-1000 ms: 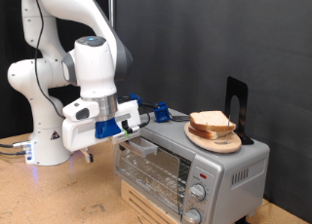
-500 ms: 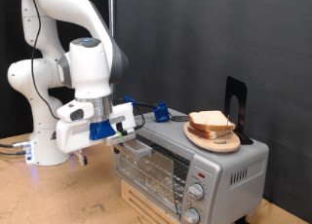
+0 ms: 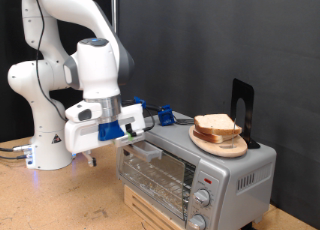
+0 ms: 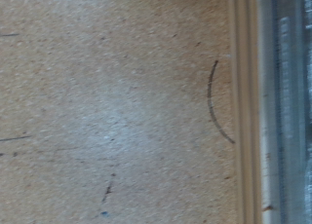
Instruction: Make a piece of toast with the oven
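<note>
The silver oven (image 3: 215, 175) sits on a wooden box at the exterior view's lower right, its glass door (image 3: 155, 170) partly open and two round knobs (image 3: 203, 197) on its front. Slices of toast (image 3: 217, 126) are stacked on a round wooden plate (image 3: 222, 144) on the oven's roof. My gripper (image 3: 130, 136), with blue finger mounts, hangs at the oven's top corner, just beside the door's upper edge on the exterior view's left. No bread shows between its fingers. The wrist view shows no fingers, only the speckled tabletop (image 4: 107, 97) and a metal edge of the oven (image 4: 278, 107).
A black bracket (image 3: 242, 102) stands upright on the oven's roof behind the plate. A blue clamp (image 3: 163, 116) and cables sit behind the gripper. The robot's white base (image 3: 45, 140) stands at the exterior view's left, against a black curtain backdrop.
The gripper drew back a little towards the exterior view's left half a second ago, and has now returned to the oven's top corner. The toast and the plate have not moved.
</note>
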You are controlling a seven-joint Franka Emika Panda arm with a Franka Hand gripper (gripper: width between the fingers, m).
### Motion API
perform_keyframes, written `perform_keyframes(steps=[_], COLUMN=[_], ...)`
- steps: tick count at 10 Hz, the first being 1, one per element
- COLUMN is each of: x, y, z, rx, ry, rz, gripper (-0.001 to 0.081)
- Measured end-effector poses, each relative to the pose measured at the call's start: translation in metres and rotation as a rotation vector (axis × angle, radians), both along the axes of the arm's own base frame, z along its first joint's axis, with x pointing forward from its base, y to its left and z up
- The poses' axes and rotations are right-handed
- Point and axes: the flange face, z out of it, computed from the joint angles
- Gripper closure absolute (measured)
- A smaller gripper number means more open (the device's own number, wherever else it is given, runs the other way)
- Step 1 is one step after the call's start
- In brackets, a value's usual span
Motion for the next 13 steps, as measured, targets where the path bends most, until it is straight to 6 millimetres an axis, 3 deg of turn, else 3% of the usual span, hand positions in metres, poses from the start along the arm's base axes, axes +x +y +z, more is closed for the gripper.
perform_keyframes(steps=[8,13], x=[0.004,0.009], y=[0.045,0.048], z=[0.006,0.028], rx=[0.014,0.063], ry=[0.000,-0.025], rz=[0.009,0.025], gripper=[-0.0003,-0.0003])
